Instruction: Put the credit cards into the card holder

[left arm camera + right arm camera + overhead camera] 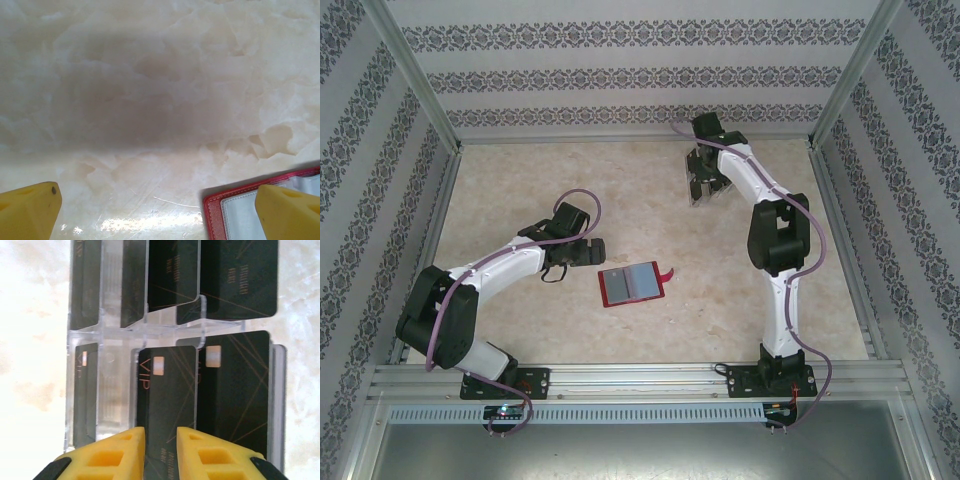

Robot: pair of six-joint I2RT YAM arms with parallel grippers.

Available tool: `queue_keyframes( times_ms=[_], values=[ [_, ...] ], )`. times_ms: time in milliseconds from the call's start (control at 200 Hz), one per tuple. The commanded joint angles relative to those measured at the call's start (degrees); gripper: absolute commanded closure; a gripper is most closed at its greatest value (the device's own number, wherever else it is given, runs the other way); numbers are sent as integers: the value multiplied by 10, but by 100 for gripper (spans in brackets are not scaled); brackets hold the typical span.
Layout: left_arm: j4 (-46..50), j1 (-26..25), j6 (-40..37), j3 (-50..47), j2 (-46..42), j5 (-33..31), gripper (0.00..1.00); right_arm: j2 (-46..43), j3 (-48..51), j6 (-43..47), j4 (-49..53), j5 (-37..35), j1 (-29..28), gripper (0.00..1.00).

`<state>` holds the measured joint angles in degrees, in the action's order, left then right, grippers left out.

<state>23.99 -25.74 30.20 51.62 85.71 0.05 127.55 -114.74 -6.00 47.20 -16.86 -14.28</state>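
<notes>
**Clerk:** Where is the wallet?

**Inspector:** The wallet (632, 285) lies open and flat on the table (520, 190), red border up and grey pocket panel showing. It sits in the middle ground between the two arms, well apart from the cards.

**Clerk:** And the left gripper?

**Inspector:** The left gripper (585, 250) is low over the table, just beside the wallet's left edge. Its fingers stand wide apart and hold nothing. In the left wrist view, one yellow finger overlaps a corner of the wallet (I cannot tell whether it touches).

**Clerk:** Where are the cards?

**Inspector:** The cards (235, 385) are black and stand in a clear plastic rack (100, 330) at the far right of the table. They sit in two rows of slots. The middle card of the nearer row (167, 390) is marked VIP beside a pale chip.

**Clerk:** And the right gripper?

**Inspector:** The right gripper (160, 432) is at the rack, directly over that VIP card. Its fingers are close together with a narrow gap between them, and the card's face shows through the gap. They are not clamped on anything that I can see.
</notes>
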Motion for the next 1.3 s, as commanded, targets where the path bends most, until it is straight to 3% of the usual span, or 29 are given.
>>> queue_keyframes(
  times_ms=[0, 265, 690, 1294],
  values=[
    [-10, 7, -11, -5, -12, 3, 0, 2, -13, -2, 12, 8, -9, 76],
    [-14, 6, -11, -8, -12, 4, 0, -11, -7, -7, 9, 25, -26, 73],
    [-14, 6, -11, -8, -12, 6, 0, 56, -63, -8, 33, 4, -30, 70],
    [-16, 7, -15, -6, -6, 3, 0, 91, -64, -12, 34, 11, -26, 71]
  ],
)
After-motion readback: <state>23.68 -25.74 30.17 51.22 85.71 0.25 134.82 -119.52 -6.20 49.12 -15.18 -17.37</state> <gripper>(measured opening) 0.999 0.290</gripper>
